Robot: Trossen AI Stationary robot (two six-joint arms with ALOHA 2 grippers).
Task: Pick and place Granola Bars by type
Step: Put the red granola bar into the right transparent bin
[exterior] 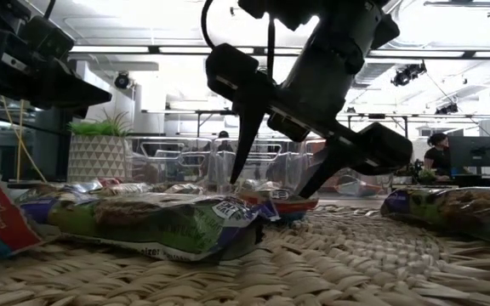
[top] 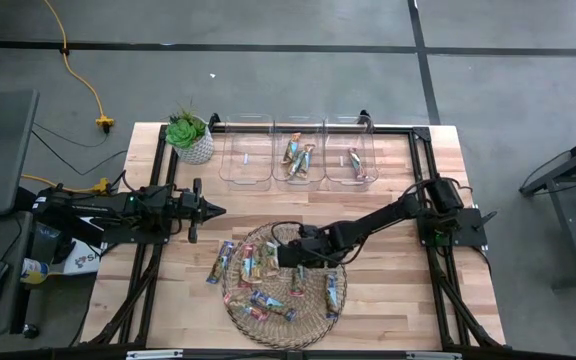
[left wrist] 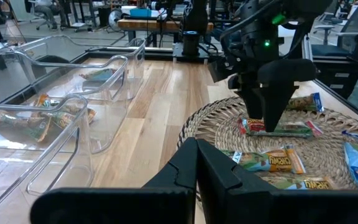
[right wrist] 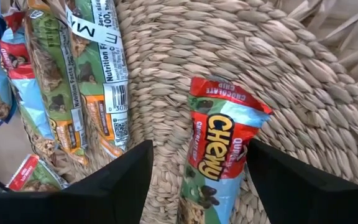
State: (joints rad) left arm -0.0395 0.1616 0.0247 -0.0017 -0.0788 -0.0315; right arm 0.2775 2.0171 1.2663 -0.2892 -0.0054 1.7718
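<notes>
The setting is a robotics lab or open-plan workshop. The wooden table (top: 388, 290) stands on a bare grey concrete floor (top: 268, 80) marked with dark tape lines (top: 420, 60); a yellow extension cable (top: 83, 80) runs across it. The low view shows an exposed ceiling with strip lights (exterior: 185, 49). Beyond the table, a person (exterior: 438, 153) sits at a monitor (exterior: 475, 153) — further desks and office chairs (left wrist: 42, 7) fill the room behind.

Granola Bars (top: 268, 280) lie on a wicker mat (top: 313, 325) before three bins (top: 298, 165), a plant (top: 190, 138) left of those.
</notes>
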